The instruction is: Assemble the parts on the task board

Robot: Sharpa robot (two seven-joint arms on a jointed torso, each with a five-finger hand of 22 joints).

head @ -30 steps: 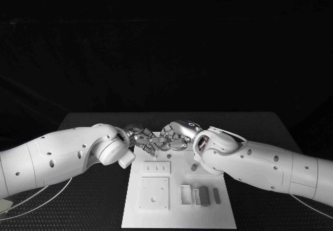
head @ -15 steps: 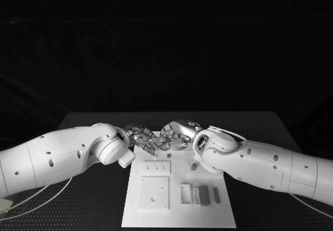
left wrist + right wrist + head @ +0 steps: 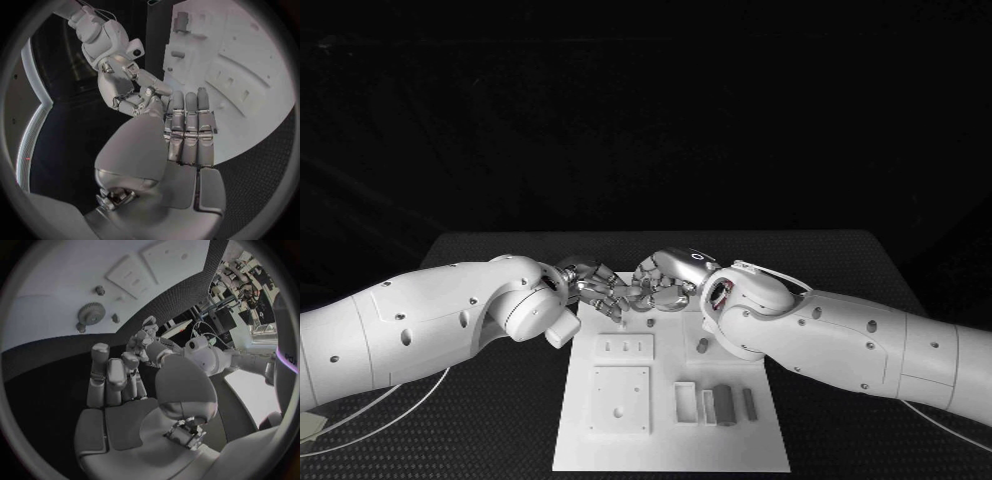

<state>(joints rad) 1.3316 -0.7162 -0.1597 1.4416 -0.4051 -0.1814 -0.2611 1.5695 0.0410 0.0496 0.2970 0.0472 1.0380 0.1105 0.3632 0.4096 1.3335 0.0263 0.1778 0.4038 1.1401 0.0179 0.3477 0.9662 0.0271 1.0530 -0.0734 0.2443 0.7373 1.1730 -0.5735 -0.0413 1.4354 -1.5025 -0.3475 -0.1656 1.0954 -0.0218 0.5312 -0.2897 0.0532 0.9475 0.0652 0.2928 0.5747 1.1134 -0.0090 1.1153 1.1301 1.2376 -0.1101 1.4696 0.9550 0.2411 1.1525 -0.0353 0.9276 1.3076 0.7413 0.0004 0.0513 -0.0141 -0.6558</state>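
Several small grey parts (image 3: 723, 405) lay on the white task board (image 3: 668, 440), mid-table (image 3: 473, 400); they looked light, rigid and smooth, likely slippery, best pinched across their long flat sides. Left hand (image 3: 596, 288) and right hand (image 3: 668, 280) met fingertip to fingertip above the board's far end; what they held, I couldn't tell.

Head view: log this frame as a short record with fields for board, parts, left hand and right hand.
board: white board lying mid-table
parts: grey pieces in a row on the board's near right; gear on the board
left hand: left hand over the board's far edge, fingertips meeting the right hand's
right hand: right hand opposite it
held: cannot tell
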